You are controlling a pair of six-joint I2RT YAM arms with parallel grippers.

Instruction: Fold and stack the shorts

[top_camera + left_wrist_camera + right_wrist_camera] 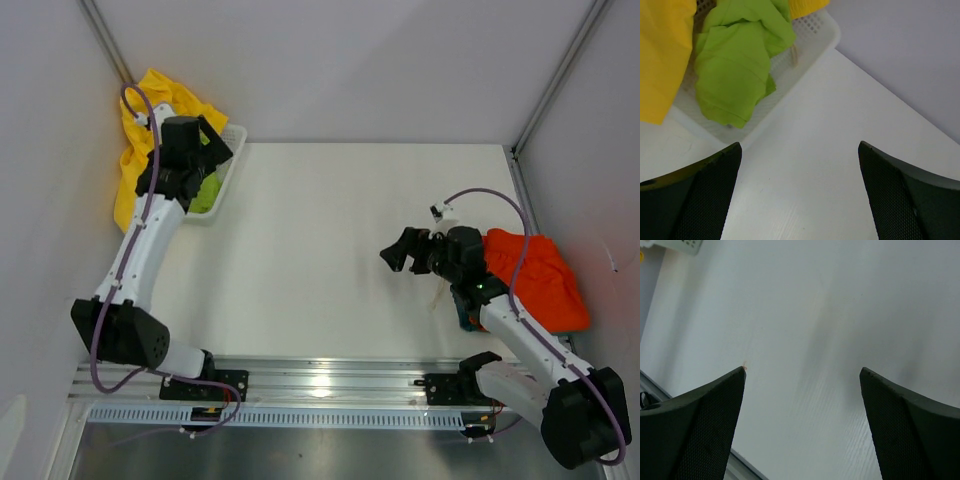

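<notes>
Lime green shorts lie crumpled in the white basket at the far left of the table, yellow shorts draped beside them. The left gripper hovers just short, jaws wide and empty; it should drop onto one raised green fold and pinch that alone. The right gripper, equally wide, hangs over bare tabletop near the orange-red shorts.

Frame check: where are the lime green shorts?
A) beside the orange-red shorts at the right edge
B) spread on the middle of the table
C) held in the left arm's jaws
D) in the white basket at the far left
D: the left wrist view shows the lime green shorts bunched inside the white basket, next to the yellow shorts.
</notes>
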